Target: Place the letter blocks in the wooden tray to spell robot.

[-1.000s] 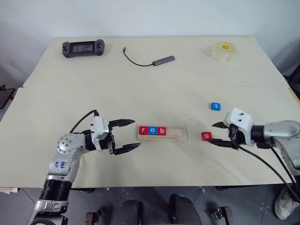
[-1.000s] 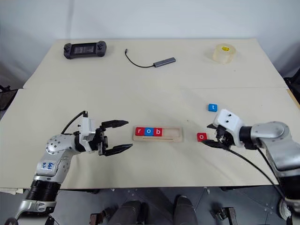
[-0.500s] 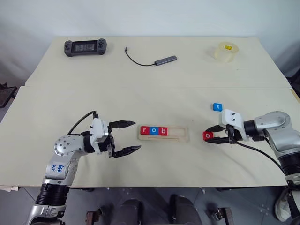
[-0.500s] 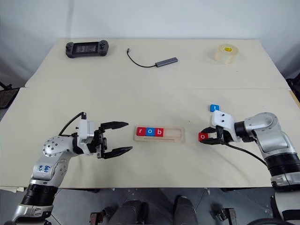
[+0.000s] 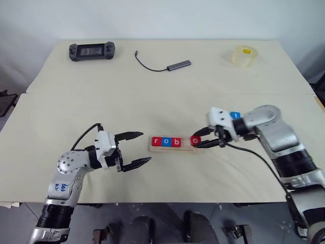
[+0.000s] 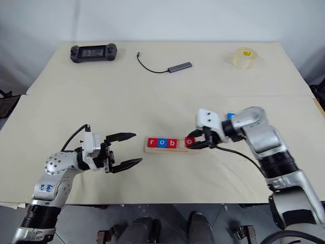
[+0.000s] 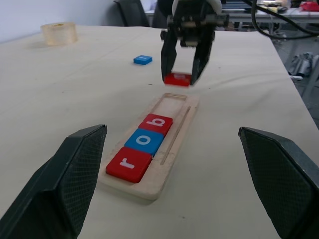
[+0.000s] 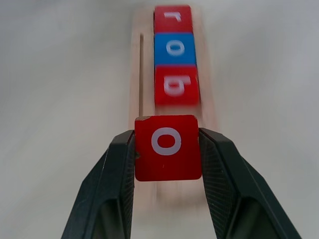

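Observation:
The wooden tray lies in the middle of the near table and holds a red r, a blue o and a red b at its left end. My right gripper is shut on a red o block, held just above the tray's empty right end, next to the b. A blue t block lies on the table behind the right wrist. My left gripper stands open and empty, left of the tray and pointing toward it.
At the far side of the table lie a black game controller, a grey USB adapter with its cable, and a roll of clear tape. A seam crosses the table behind the tray.
My right gripper shut on the red o block where it lay on the table, then carried it left to the tray's right end. The left gripper stayed where it was.

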Available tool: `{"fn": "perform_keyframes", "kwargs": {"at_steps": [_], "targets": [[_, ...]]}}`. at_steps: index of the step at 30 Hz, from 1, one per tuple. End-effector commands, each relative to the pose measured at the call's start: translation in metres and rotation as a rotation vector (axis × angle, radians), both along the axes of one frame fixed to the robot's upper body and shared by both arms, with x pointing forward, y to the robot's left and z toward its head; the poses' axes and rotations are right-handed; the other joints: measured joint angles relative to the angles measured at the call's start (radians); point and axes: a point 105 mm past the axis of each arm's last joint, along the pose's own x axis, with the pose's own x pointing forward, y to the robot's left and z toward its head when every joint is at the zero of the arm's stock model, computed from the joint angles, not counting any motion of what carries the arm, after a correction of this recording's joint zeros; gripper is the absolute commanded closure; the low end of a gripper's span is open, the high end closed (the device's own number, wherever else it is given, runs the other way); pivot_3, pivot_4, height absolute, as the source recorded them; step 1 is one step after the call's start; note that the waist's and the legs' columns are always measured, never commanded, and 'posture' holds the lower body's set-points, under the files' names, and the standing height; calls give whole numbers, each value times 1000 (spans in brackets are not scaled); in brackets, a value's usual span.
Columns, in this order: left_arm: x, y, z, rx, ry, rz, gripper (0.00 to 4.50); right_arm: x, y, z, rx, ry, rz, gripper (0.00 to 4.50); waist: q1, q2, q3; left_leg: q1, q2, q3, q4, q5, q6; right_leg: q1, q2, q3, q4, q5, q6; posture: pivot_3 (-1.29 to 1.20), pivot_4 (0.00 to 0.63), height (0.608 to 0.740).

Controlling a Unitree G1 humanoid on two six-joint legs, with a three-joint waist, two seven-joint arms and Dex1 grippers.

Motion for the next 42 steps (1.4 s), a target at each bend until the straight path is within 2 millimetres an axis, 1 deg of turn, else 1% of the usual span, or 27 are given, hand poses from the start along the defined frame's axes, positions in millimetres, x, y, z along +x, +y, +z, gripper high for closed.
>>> {"fn": "perform_keyframes", "kwargs": {"at_steps": [1, 5, 9, 15, 17, 21, 24, 27, 31, 33, 35, 36, 37, 39, 40, 42], "targets": [[-5, 1, 11, 4, -64, 18, 0, 8, 9, 7, -7, -55, -5, 3055, 2, 0, 0, 0, -1, -1, 0, 0, 0, 0, 0, 0, 0, 0, 0, 0, 150, 740], [-5, 0, 19, -14, -96, 43, 0, 9, 13, 2, -17, -44, -9, 3055, 1, 0, 0, 0, -1, -2, 0, 0, 0, 0, 0, 0, 0, 0, 0, 0, 150, 740], [-7, 1, 18, -13, -92, 57, 0, 10, 11, -7, -45, -35, -21, 3055, -2, 0, 0, 0, -1, -1, 0, 0, 0, 0, 0, 0, 0, 0, 0, 0, 150, 740], [-6, 3, 17, -14, -88, 69, 0, 12, 11, -8, -35, -22, -38, 3055, -3, 0, 0, 0, -1, -1, 0, 0, 0, 0, 0, 0, 0, 0, 0, 0, 150, 740], [-5, 3, 17, -14, -87, 71, 0, 11, 12, -9, -30, -11, -34, 2284, -3, 0, 0, 0, -1, -1, 0, 0, 0, 0, 0, 0, 0, 0, 0, 0, 150, 740], [-4, 4, 17, -13, -87, 73, 0, 4, 11, -7, -17, 25, -28, 1012, -1, 0, 0, 0, -1, -1, 0, 0, 0, 0, 0, 0, 1, 0, 0, 0, 150, 740], [-3, 4, 16, -12, -83, 69, 0, 2, 5, 0, -5, 13, -35, 31, -1, 0, 0, 0, -1, -1, 0, 0, 0, 0, 0, 0, 0, 0, 0, 0, 150, 740], [-2, 3, 14, -12, -78, 62, 0, 5, -2, 12, 26, -22, -68, 31, -1, 0, 0, 0, -1, -1, 0, 0, 0, 0, 0, 0, 0, 0, 0, 0, 150, 740], [-1, 2, 14, -11, -75, 55, 0, 9, -22, 21, 44, -64, -142, 31, -1, 0, 0, 0, -1, -1, 0, 0, 0, 0, 0, 0, 0, 0, 0, 0, 150, 740], [0, 2, 13, -10, -74, 55, 0, 12, -37, 26, 92, -108, -215, 31, 1, 0, 0, 0, -1, -1, 0, 0, 0, 0, 0, 0, 0, 0, 0, 0, 150, 740], [0, 3, 13, -9, -73, 56, 0, 12, -46, 29, 123, -139, -260, 31, 2, 0, 0, 0, -1, -1, 0, 0, 0, 0, 0, 0, 0, 0, 0, 0, 150, 740], [0, 4, 11, -8, -67, 60, 0, 11, -61, 28, 156, -169, -324, 31, 3, 0, 0, 0, -1, -1, 0, 0, 0, 0, 0, 0, 0, 0, 0, 0, 150, 740], [1, 5, 9, -7, -63, 62, 0, 8, -72, 27, 178, -192, -370, 31, 6, 0, 0, 0, -1, -1, 0, 0, 0, 0, 0, 0, 0, 0, 0, 0, 150, 740], [4, 5, 7, -7, -57, 68, 0, -2, -101, 20, 265, -207, -504, 31, 15, 0, 0, 0, -1, -1, -1, 0, 0, 0, 0, -1, 0, 0, 0, 0, 150, 740], [4, 5, 7, -8, -57, 70, 0, -6, -108, 18, 287, -217, -535, 31, 20, 0, 0, 0, -1, -1, -1, 0, 0, 1, 0, -1, 0, 0, 0, 0, 150, 740], [8, 5, 6, -10, -53, 74, 0, -17, -132, 9, 336, -300, -644, 31, 25, 0, 0, 0, -1, 0, -1, 0, 0, 0, 0, 0, 0, 0, 0, 0, 150, 740]]}}
